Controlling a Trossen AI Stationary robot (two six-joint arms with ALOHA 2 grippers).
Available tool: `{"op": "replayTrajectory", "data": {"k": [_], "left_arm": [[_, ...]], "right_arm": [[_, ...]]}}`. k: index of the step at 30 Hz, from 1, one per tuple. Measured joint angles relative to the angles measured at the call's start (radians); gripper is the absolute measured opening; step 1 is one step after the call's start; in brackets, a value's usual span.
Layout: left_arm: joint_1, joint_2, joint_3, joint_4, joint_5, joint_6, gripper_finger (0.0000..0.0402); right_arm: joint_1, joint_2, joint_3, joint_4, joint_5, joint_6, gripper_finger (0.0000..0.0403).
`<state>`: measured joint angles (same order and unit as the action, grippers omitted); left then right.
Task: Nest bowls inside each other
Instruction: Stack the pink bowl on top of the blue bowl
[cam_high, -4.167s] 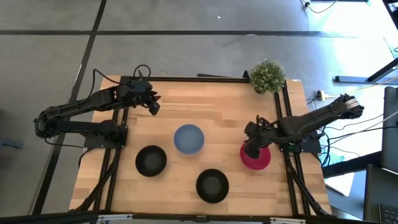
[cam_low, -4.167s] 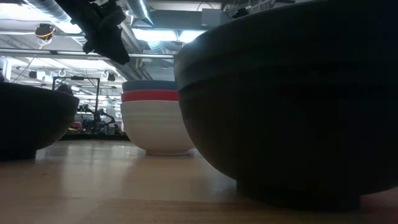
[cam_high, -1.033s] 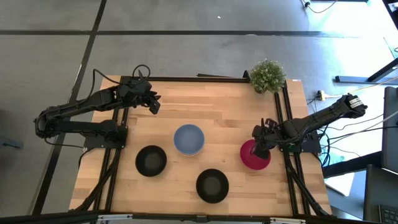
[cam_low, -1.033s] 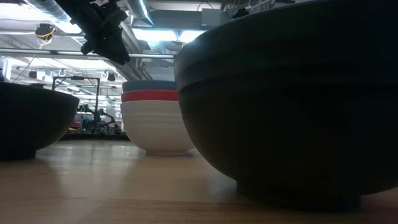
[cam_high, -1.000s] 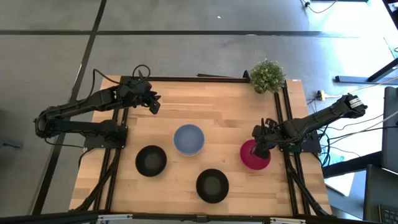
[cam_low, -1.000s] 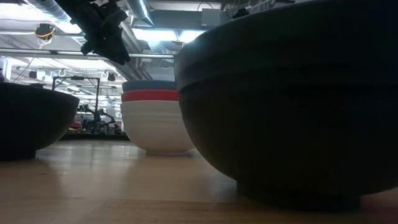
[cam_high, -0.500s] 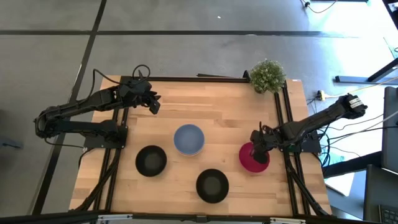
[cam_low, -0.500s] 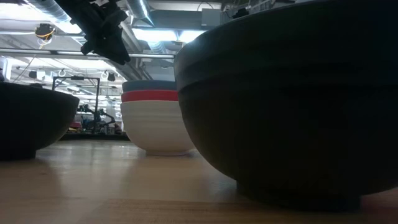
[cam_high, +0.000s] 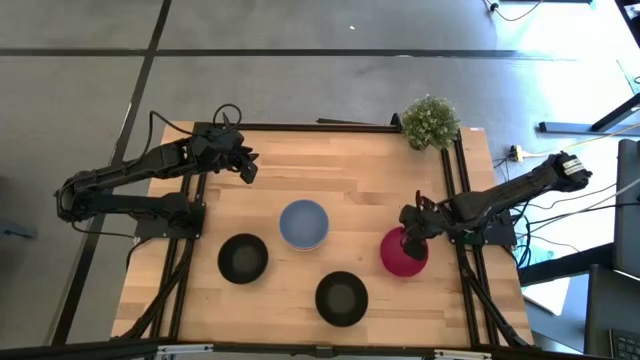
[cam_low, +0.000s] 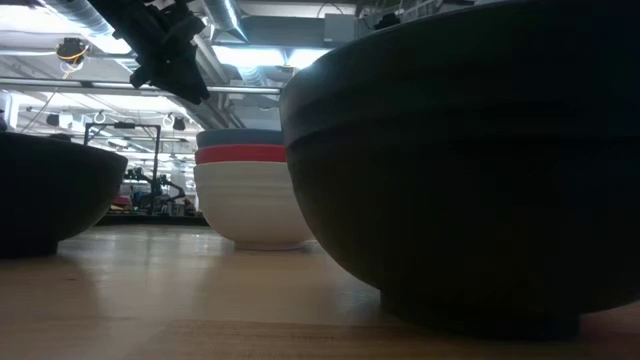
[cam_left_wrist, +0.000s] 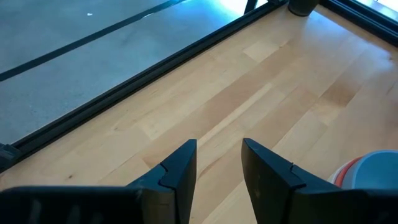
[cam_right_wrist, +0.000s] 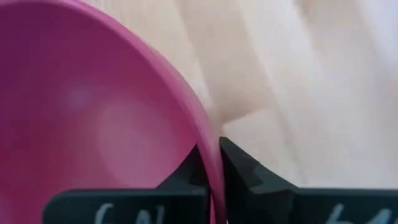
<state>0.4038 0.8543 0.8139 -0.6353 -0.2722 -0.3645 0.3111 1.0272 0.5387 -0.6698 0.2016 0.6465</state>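
The magenta-pink bowl (cam_high: 401, 256) is at the table's right, with my right gripper (cam_high: 409, 238) shut on its rim; it fills about the left half of the right wrist view (cam_right_wrist: 93, 118). The blue bowl (cam_high: 304, 222) sits in the red bowl (cam_low: 240, 155), which sits in the white bowl (cam_low: 250, 205), at the table's middle. Two black bowls stand on their bases: one at near left (cam_high: 243, 258), one at near middle (cam_high: 341, 297). My left gripper (cam_high: 246, 166) is open and empty above the far left of the table. My right gripper pinches the magenta-pink bowl's rim (cam_right_wrist: 209, 140) on the bowl's far side, one finger inside the bowl and one (cam_right_wrist: 239, 168) outside. The fingers come from above, slanting in from the table's right. Whether the bowl's base is clear of the table I cannot tell.
A small green potted plant (cam_high: 431, 122) stands at the far right corner. Dark frame rails (cam_high: 452, 190) run along the table's sides. Bare wood lies between the stack and the magenta-pink bowl.
My right gripper has gone a little toward the table's left edge, and the magenta-pink bowl has come with it toward the stack. My left arm has kept still.
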Motion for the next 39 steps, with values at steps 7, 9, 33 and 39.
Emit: {"op": "replayTrajectory", "data": {"k": [7, 9, 33, 39], "left_arm": [[0.0, 0.0, 0.0, 0.0, 0.0, 0.0, 0.0121], [0.0, 0.0, 0.0, 0.0, 0.0, -0.001, 0.0121], [-0.001, 0.001, 0.0, -0.004, 0.058, -0.021, 0.0121], [-0.001, 0.001, 0.0, -0.01, 0.058, -0.018, 0.0121]], "right_arm": [[-0.107, 0.0, 0.191, -0.066, -0.053, -0.142, 0.0016], [-0.145, 0.0, 0.254, -0.066, -0.111, -0.178, 0.0016], [-0.361, 0.658, 0.9, 0.027, -0.335, -0.675, 0.0016], [-0.388, 0.812, 1.051, 0.016, -0.433, -0.71, 0.0016]]}}
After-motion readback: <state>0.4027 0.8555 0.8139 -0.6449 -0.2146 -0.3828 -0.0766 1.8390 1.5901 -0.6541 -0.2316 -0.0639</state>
